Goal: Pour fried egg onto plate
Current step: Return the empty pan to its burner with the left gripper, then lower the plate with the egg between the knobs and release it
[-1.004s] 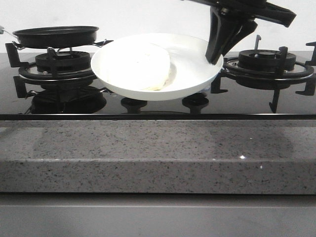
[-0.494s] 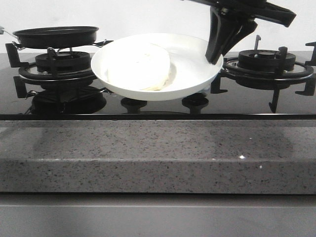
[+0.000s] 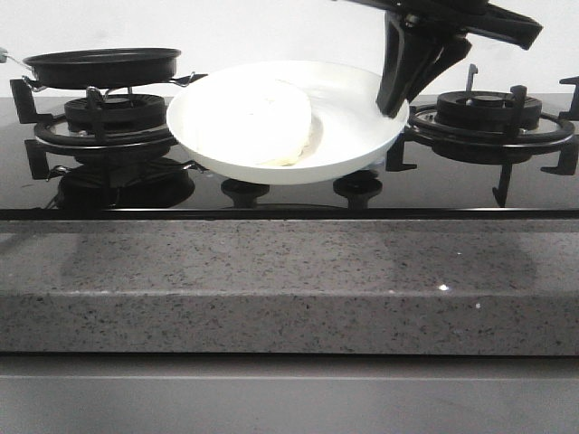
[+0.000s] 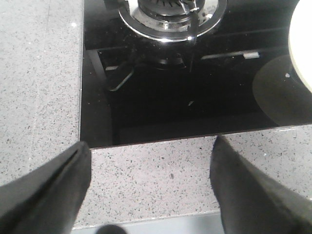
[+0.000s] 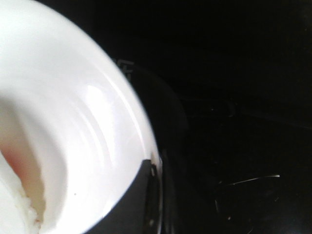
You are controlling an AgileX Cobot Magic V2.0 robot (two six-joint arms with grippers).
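The white plate (image 3: pixel 353 136) hangs tilted above the middle of the black hob, its face turned toward the front camera. The fried egg (image 3: pixel 258 122) lies in it, pale side showing. My right gripper (image 3: pixel 396 95) comes down from the upper right and is shut on the plate's right rim. The right wrist view shows the plate (image 5: pixel 87 122), a dark finger (image 5: pixel 141 200) over its rim, and an edge of the egg (image 5: pixel 14 190). My left gripper (image 4: pixel 151 144) stands open and empty over the speckled countertop (image 4: pixel 156 180). A sliver of the plate (image 4: pixel 303 44) shows in that view.
A black frying pan (image 3: pixel 104 65) sits on the left burner (image 3: pixel 113 113). The right burner (image 3: pixel 488 113) with its black grate stands beside my right gripper. Two hob knobs (image 3: pixel 357 185) lie below the plate. The grey stone counter (image 3: pixel 289 280) runs along the front.
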